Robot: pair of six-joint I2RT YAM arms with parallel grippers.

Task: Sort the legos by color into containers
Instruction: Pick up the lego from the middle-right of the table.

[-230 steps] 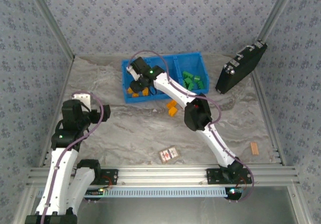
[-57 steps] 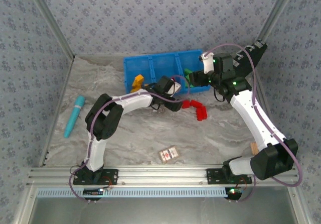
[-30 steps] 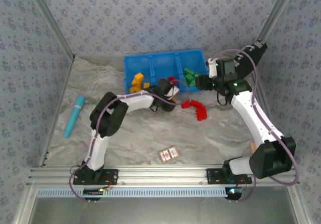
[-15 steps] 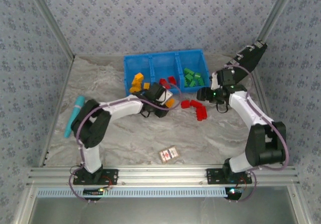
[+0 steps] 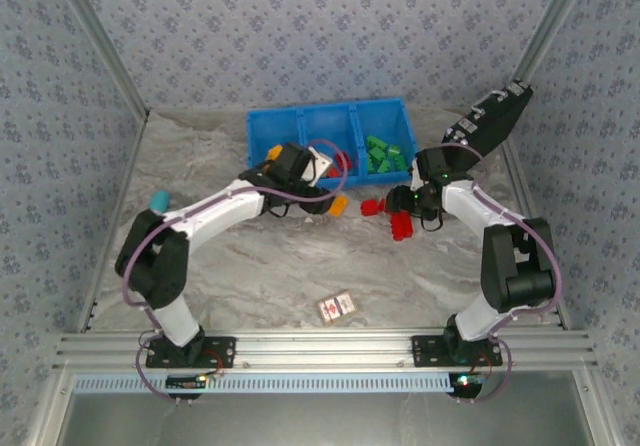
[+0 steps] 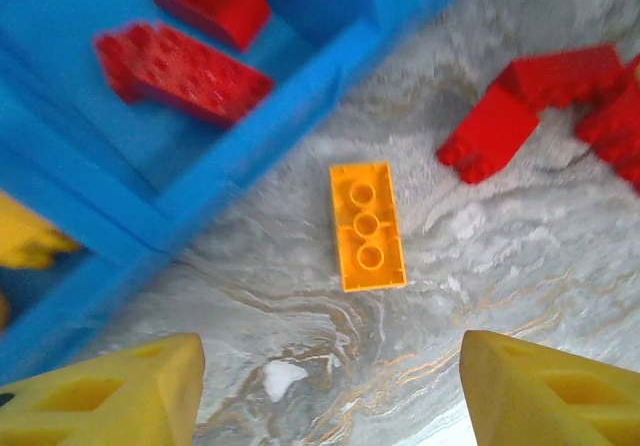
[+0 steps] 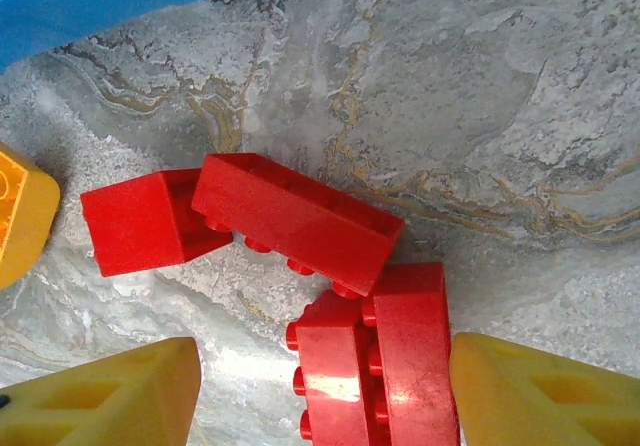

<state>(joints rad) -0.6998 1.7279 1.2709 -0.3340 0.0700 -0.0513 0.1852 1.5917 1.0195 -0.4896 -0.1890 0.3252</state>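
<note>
left gripper point(image 6: 325, 396): jaws spread wide, yellow fingertips point(image 6: 100, 391) well clear of any brick; from the top, sitting just off the bin's front wall point(image 5: 318, 192)
orange brick point(image 6: 367, 226): straight ahead of the left jaws, roughly centred between them, flat on the marble, hollow underside up, touching neither finger
blue bin point(image 6: 250, 136): further ahead and to the left of those jaws, front wall running diagonally, near the orange brick but not touching it
bin's red bricks point(image 6: 185, 61): two of them past that wall, in the middle compartment
bin's yellow bricks point(image 5: 272, 154): left compartment, further left of the left jaws
green bricks point(image 5: 385, 156): right compartment, off to the right of the left jaws
right gripper point(image 7: 325, 401): jaws wide too, one yellow fingertip point(image 7: 545, 396) on each side of the red pile; from the top, low over the table point(image 5: 405, 202)
red pair point(image 7: 375, 366): two red bricks side by side, right in the gap between the right jaws, closer to the right-hand finger; can't tell about contact
long red brick point(image 7: 295, 221): just ahead of the right jaws, slanted, touching the pair and a red block point(image 7: 150, 221) on its left
table point(image 5: 300, 266): grey marbled top under all the loose bricks
card box point(image 5: 338, 307): well behind both grippers, near the front rail
black device point(image 5: 490, 116): out past the right gripper, leaning in the far right corner
</note>
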